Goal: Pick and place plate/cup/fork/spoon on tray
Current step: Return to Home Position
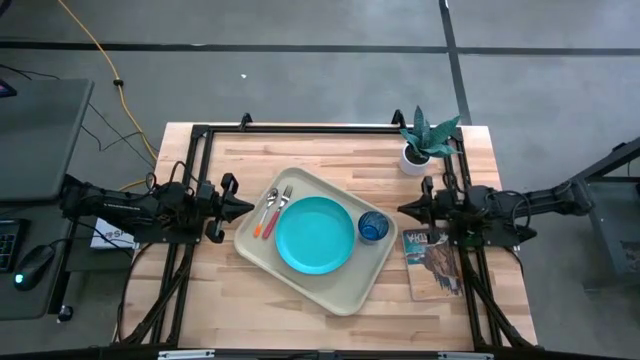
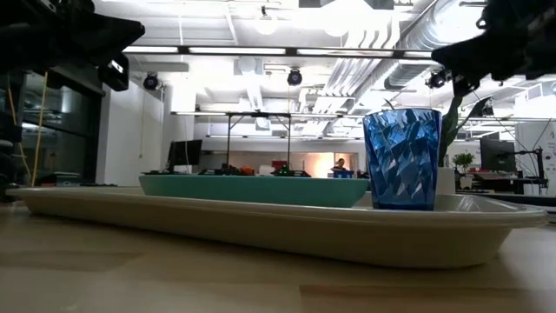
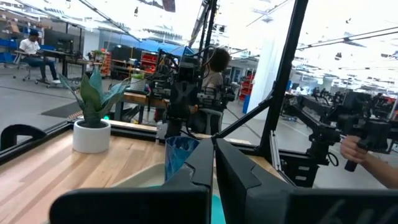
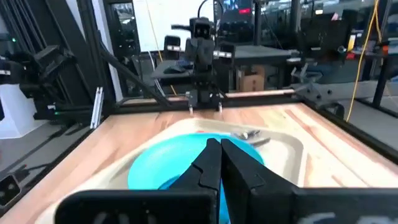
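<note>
High view, left to right: left gripper (image 1: 243,208) sits just off the tray's left corner, above bare table, fingers pressed together on nothing; its wrist view shows the two dark fingers (image 3: 202,165) meeting with no gap. It reads as parked, clear of the load.

Next, the tray (image 1: 345,295), angled on the wooden table (image 1: 250,310). All four items lie on it. Spoon (image 1: 268,214) with orange handle and fork (image 1: 279,209) with red handle lie side by side along the tray's left edge, just beside the plate, handles toward the near side — tucked in the strip the plate leaves free. Teal plate (image 1: 314,235) takes the middle, flat. Blue cup (image 1: 373,227) stands upright right of the plate, close to its rim; low view confirms it is upright on the tray floor (image 2: 401,159).

Right gripper (image 1: 407,209) hovers off the tray's right side, near the cup but apart from it, fingers clenched empty; its own wrist view shows them closed over the plate (image 4: 168,163) farther off.

Beyond it, a potted plant (image 1: 423,140) at the far right corner and a magazine (image 1: 432,262) right of the tray, neither involved.

Judgement: task looks finished, both arms pulled back so nothing gets bumped.
</note>
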